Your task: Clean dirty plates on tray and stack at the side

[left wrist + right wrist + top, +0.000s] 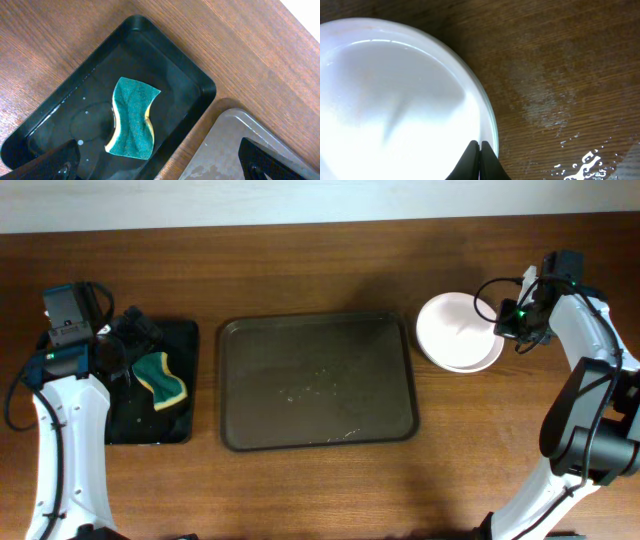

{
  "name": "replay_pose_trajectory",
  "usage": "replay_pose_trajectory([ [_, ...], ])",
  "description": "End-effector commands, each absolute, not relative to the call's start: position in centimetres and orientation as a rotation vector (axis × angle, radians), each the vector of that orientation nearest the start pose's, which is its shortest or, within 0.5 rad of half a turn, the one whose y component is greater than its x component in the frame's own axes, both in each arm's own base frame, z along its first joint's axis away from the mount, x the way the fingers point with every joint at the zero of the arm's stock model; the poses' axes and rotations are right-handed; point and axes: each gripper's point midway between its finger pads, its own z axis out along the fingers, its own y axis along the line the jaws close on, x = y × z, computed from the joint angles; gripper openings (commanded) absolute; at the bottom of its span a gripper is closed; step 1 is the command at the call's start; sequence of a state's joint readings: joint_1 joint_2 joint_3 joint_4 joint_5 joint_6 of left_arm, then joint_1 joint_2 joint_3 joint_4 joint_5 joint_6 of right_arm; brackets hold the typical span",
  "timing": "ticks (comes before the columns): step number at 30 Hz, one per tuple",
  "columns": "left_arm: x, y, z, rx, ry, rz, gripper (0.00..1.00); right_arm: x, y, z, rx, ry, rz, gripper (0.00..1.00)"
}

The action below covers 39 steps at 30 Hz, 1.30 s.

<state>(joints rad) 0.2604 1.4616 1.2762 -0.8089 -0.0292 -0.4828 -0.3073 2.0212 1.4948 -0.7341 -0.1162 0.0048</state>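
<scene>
The white plates (458,330) sit stacked on the table to the right of the brown tray (316,380), which holds no plate and shows only wet smears. I cannot tell how many plates are in the stack. In the right wrist view the top plate (395,105) fills the left side. My right gripper (512,318) is shut with its fingertips (480,146) pressed together just above the plate's right rim, holding nothing. My left gripper (128,340) is wide open (160,159) above the black tray and empty. A corner of the brown tray (235,145) shows in the left wrist view.
A smaller black tray (185,430) stands left of the brown tray, wet inside (200,85). A green and yellow sponge (162,378) lies in it (132,117). Water drops (585,162) lie on the wooden table right of the plates.
</scene>
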Motion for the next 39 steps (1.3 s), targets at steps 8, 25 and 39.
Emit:
replay_pose_trajectory([
  [8, 36.5, 10.3, 19.1, -0.931, 2.371, -0.056, 0.99, 34.0, -7.7, 21.6, 0.567, 2.646, 0.084, 0.10],
  [25, 36.5, 10.3, 19.1, -0.931, 2.371, -0.056, 0.99, 22.0, 4.8, 22.2, 0.085, 2.665, 0.347, 0.98],
  [39, 36.5, 10.3, 19.1, -0.931, 2.371, -0.056, 0.99, 22.7, 6.2, 18.5, -0.119, 1.662, 0.405, 0.98],
])
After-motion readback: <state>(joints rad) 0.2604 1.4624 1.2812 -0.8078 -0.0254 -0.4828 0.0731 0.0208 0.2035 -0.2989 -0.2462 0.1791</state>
